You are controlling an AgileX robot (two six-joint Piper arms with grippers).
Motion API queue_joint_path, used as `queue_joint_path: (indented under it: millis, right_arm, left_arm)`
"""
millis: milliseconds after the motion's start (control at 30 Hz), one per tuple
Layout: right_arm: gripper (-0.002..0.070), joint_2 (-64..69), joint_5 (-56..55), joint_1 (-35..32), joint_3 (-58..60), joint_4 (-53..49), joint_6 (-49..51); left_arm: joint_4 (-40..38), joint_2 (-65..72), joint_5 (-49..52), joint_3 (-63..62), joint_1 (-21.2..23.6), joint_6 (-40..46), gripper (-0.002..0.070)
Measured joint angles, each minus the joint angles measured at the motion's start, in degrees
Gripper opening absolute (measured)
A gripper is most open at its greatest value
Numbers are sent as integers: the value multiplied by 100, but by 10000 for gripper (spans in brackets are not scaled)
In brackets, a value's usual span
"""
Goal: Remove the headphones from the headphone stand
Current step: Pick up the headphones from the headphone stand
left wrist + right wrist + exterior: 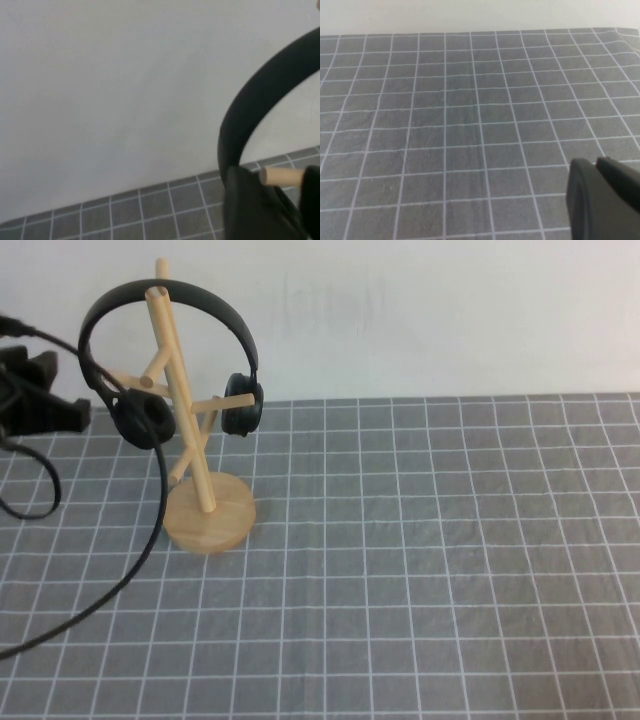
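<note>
Jaws on the left gripper (45, 390) cannot be read as parted or closed from any view: in the high view it is a dark mass at the far left edge of the bench (450, 590), level with the near ear cup and just short of it, and nothing shows between its tips. Just to its right, the headphones (165, 300) hang on the headphone stand (205, 510), the thin headband arched over the top of the slanted trunk, one round cup on each side of it, both clear of the grey gridded cloth. The left wrist view looks past the band and a padded cup, with a pale peg end poking out beside the cup, so that arm is close in at the side of the headphones. A thin black cable (140, 560) loops from the left down across the cloth in front of the stand. Further right the bench holds nothing else in view, and the right gripper (602, 200) appears only as a dark corner in its own wrist view, well above bare cloth, its jaws unreadable. The step in hand looks like the approach to a grasp, with removal not yet begun. The next move likely calls for closing on the band or the cup, then lifting up and off the trunk without snagging pegs or tipping the base.
</note>
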Motion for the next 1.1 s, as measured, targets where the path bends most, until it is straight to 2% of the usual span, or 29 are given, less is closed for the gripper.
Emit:
queue_joint_path:
  millis: [100, 167, 300, 500, 933, 1033, 1100]
  right_arm:
    - [-6, 0, 0, 0, 0, 0, 0]
    - [-6, 0, 0, 0, 0, 0, 0]
    - [-6, 0, 0, 0, 0, 0, 0]
    - [-6, 0, 0, 0, 0, 0, 0]
    - [-6, 0, 0, 0, 0, 0, 0]
    - [-6, 0, 0, 0, 0, 0, 0]
    - [-6, 0, 0, 0, 0, 0, 0]
  left_arm:
    - [206, 278, 37, -309, 0, 0, 356]
    - [252, 461, 38, -458, 0, 0, 452]
    - [531, 811, 38, -722, 0, 0, 511]
    - [992, 1337, -53, -1093, 0, 0, 522]
    - [1073, 1907, -698, -1426, 0, 0, 517]
    - [1073, 1992, -782, -1429, 0, 0, 477]
    - [1073, 2026, -820, -1439, 0, 0, 417]
